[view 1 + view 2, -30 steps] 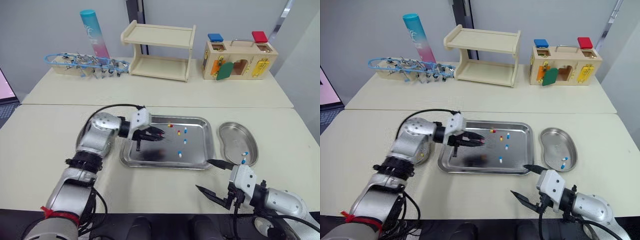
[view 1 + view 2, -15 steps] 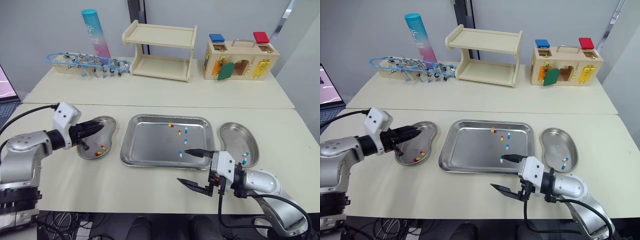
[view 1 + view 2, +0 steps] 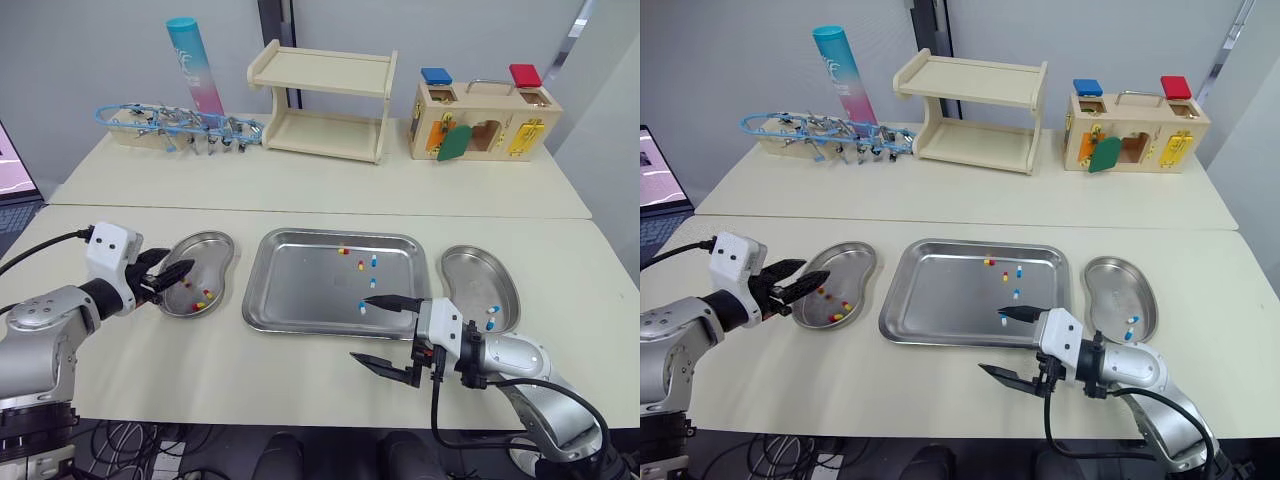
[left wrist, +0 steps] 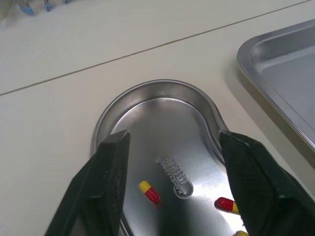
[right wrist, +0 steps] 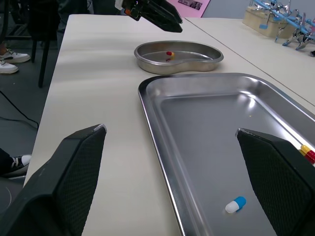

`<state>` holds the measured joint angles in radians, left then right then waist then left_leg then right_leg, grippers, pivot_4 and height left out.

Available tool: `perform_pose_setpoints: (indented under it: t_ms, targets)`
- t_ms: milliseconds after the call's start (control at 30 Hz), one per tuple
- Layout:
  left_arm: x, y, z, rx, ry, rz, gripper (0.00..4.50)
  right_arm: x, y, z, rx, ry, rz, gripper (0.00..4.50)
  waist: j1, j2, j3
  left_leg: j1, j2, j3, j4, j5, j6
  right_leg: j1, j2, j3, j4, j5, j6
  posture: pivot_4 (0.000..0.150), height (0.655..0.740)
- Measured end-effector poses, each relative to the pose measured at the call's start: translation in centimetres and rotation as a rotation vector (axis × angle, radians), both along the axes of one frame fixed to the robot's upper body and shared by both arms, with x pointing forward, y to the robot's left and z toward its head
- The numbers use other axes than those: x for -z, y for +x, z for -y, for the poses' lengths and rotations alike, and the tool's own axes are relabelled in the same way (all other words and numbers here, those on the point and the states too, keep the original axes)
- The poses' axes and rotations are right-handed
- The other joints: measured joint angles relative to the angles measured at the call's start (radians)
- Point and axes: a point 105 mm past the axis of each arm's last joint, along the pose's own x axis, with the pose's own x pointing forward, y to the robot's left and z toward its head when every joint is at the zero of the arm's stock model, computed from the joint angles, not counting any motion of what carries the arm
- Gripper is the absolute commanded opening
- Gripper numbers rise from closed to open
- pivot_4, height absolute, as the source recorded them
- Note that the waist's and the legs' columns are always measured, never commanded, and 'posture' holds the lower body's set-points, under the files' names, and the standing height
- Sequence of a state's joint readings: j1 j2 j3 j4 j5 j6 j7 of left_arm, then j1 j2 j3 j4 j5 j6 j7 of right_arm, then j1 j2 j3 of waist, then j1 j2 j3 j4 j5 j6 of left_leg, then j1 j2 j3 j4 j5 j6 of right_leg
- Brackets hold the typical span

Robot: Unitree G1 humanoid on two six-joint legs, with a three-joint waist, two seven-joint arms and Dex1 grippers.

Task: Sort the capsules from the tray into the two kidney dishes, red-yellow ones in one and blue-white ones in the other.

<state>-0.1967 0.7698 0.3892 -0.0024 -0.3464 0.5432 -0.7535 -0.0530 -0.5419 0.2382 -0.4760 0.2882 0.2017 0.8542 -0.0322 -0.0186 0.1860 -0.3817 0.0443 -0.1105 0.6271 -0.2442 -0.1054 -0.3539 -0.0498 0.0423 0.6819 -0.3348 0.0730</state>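
- The nearest blue-white capsule in the tray lies just beside the far fingertip of the right end effector, so it is hard to pick out from the head. The right wrist view shows it whole on the tray floor, close to the near rim.
- The tray's two red-yellow capsules are at the picture's edge in the right wrist view.
- The left end effector hangs over the left kidney dish, fingers spread and gripping nothing. In the left wrist view those fingers hide the dish's near part.
- That dish holds red-yellow capsules. Two are plain to see and a third is cut off at the picture's edge. A stamped mark on the dish floor is too small to read.
- The right end effector is released wide and empty. One finger is over the tray's near rim, and the other is over the bare desk nearer than the tray.
- The tray is shiny steel, rectangular, with a raised rim, and sits mid-desk between the two dishes. Its other blue-white capsules gather in its right half, three in all with the nearest one.
- The right kidney dish, just right of the tray, holds two blue-white ones toward its near right wall.
- Along the far desk stand a wooden shelf, a lock box, a blue-pink tube and a rack of clips.
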Motion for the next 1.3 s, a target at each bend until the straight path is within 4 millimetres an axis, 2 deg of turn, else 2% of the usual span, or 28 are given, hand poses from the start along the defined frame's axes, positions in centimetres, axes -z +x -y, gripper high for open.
perform_pose_setpoints:
  t_ms: [267,367,467,567,700,833,900,1033,1133,1200,1300]
  targets:
    - [-0.7,-0.1,-0.1,-0.006,-0.036,0.022,3.34,0.1,0.0,0.0,0.006,0.001,-0.002,4.5,0.0,0.0,0.0,0.0,0.0,0.0,0.0,0.0,0.0,0.0,0.0,0.0,0.0,0.0,0.0,0.15,0.74]
    - [-2.1,-0.7,-0.8,-0.019,-0.053,0.077,3.34,0.1,0.0,0.1,0.011,0.001,0.001,4.5,0.0,0.0,0.0,0.0,0.0,0.0,-0.001,0.0,0.0,0.0,0.0,0.0,0.0,0.0,0.0,0.15,0.74]
    - [-3.2,-2.6,-2.9,-0.078,-0.065,0.146,3.34,0.1,0.3,1.2,0.062,-0.001,0.01,4.5,-0.006,0.0,0.0,0.0,0.0,0.001,-0.002,0.0,0.0,-0.001,0.0,0.001,0.0,0.0,0.0,0.15,0.74]
    - [-2.7,-4.8,-5.6,-0.177,-0.049,0.144,3.34,0.2,0.6,3.3,0.131,-0.039,0.024,4.5,-0.004,0.0,0.0,0.0,0.0,0.001,-0.002,0.0,0.0,-0.001,0.0,0.001,-0.001,0.0,0.0,0.15,0.74]
    - [-0.4,-7.9,-8.1,-0.281,-0.041,0.068,3.34,0.5,0.4,6.7,0.212,-0.121,0.014,4.5,0.0,0.0,0.0,0.001,0.0,0.002,-0.002,0.0,0.0,0.0,-0.001,0.002,-0.001,0.0,0.0,0.15,0.74]
    - [2.6,-10.9,-9.9,-0.354,-0.055,0.005,4.46,0.5,-0.2,11.0,0.318,-0.199,0.013,4.5,0.004,-0.002,-0.001,0.001,0.0,0.002,-0.002,0.0,0.0,0.001,-0.001,0.001,-0.001,0.0,0.0,0.15,0.74]
    - [4.0,-12.1,-10.5,-0.365,-0.046,-0.037,4.46,0.5,-0.5,13.2,0.376,-0.227,0.002,4.5,0.003,-0.003,-0.002,0.001,0.0,0.002,-0.002,0.0,0.0,0.001,-0.001,0.001,-0.001,0.0,0.0,0.15,0.74]
    - [5.2,-12.9,-10.7,-0.347,-0.021,-0.067,4.46,0.5,-1.4,16.5,0.444,-0.274,-0.017,4.5,0.004,-0.004,-0.002,0.001,-0.001,0.002,-0.002,0.0,0.0,0.001,-0.002,0.001,-0.002,0.0,0.0,0.15,0.74]
    - [6.5,-13.3,-11.0,-0.35,-0.023,-0.09,4.46,0.8,-2.3,20.9,0.522,-0.36,-0.069,4.5,0.003,-0.005,-0.003,0.002,-0.001,0.003,-0.002,0.0,0.0,0.001,-0.002,0.001,-0.002,0.0,0.0,0.15,0.74]
    - [7.0,-13.3,-10.8,-0.346,-0.032,-0.095,4.46,1.1,-2.5,22.0,0.534,-0.374,-0.083,4.5,0.001,-0.007,-0.005,0.002,0.0,0.002,-0.003,0.0,0.0,0.001,-0.001,0.001,-0.002,-0.001,-0.001,0.15,0.74]
    - [7.1,-13.1,-10.5,-0.328,-0.03,-0.091,4.46,1.6,-2.4,22.3,0.521,-0.378,-0.09,4.5,-0.005,-0.007,-0.005,0.003,0.0,0.003,-0.003,0.0,0.0,0.001,-0.001,0.002,-0.002,-0.001,-0.002,0.15,0.74]
